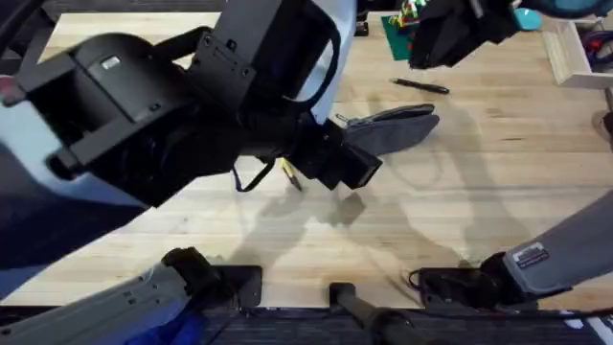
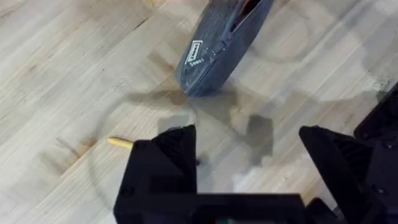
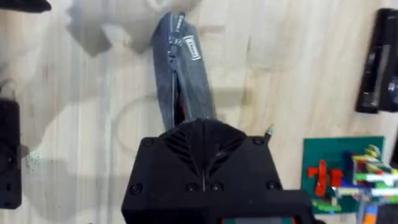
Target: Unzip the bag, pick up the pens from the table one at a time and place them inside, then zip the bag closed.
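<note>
The grey-blue bag (image 1: 397,129) lies on the table (image 1: 498,192) right of centre, and its zipper gapes enough to show red inside (image 2: 247,7). My left gripper (image 2: 249,168) hangs open just short of the bag's labelled end (image 2: 205,62), nothing between its fingers (image 2: 165,162). A yellow-tan pen (image 1: 290,175) lies beside it, mostly hidden under the arm, with its end (image 2: 119,142) poking out. The black pen (image 1: 420,86) lies beyond the bag. My right gripper (image 3: 202,127) is shut and hovers beyond the bag, near the black pen's tip (image 3: 268,130).
A green building-brick plate (image 3: 345,162) with small bricks sits at the back, with a black stapler (image 3: 379,62) close by. A white tray (image 1: 575,53) stands at the back right. The left arm (image 1: 144,105) looms large and dark over the table's left half.
</note>
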You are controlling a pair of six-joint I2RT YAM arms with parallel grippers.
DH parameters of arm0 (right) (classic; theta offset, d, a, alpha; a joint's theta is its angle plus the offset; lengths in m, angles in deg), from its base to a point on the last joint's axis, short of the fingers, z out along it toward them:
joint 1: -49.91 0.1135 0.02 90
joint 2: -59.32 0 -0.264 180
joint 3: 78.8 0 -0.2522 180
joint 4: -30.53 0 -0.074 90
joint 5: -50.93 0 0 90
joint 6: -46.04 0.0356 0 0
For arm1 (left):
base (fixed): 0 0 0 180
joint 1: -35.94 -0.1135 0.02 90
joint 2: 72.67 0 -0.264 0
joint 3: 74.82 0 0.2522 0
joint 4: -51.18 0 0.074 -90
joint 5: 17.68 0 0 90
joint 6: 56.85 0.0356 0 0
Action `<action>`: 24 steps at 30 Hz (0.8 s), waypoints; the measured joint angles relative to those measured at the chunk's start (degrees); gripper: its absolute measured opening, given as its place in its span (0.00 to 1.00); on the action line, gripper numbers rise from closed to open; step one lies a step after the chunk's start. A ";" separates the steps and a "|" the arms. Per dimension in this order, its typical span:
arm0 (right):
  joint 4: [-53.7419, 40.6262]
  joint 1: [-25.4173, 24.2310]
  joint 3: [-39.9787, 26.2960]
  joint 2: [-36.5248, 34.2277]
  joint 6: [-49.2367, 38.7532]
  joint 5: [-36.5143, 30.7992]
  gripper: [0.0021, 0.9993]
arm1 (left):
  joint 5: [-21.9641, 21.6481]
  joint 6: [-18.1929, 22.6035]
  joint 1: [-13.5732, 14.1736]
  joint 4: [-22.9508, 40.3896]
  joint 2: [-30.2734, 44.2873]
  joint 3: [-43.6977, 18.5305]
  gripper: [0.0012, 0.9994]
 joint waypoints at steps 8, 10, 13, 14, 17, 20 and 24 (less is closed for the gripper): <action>-0.03 1.30 0.79 -2.82 -2.15 -1.53 0.03 | -0.02 0.00 0.00 0.02 0.00 0.00 1.00; 0.20 1.35 1.86 -2.82 -2.52 -1.89 0.03 | -0.02 0.00 0.00 0.00 0.00 0.00 1.00; 1.77 1.38 4.68 -2.82 -2.68 -2.48 0.03 | -0.02 0.00 0.00 0.02 0.00 0.00 1.00; 2.51 1.38 6.01 -2.82 -2.64 -2.71 0.03 | -0.02 0.00 0.00 0.02 0.00 0.00 1.00; 4.64 1.38 9.74 -2.82 -1.93 -2.97 0.03 | -0.02 -0.01 0.00 0.01 0.00 0.00 1.00; 6.60 1.38 13.23 -2.82 -1.00 -3.23 0.03 | -0.07 -0.02 0.00 0.00 0.00 0.00 1.00; 8.96 1.88 16.34 -2.82 0.90 -4.98 0.03 | -0.39 0.00 0.00 0.02 0.00 0.00 1.00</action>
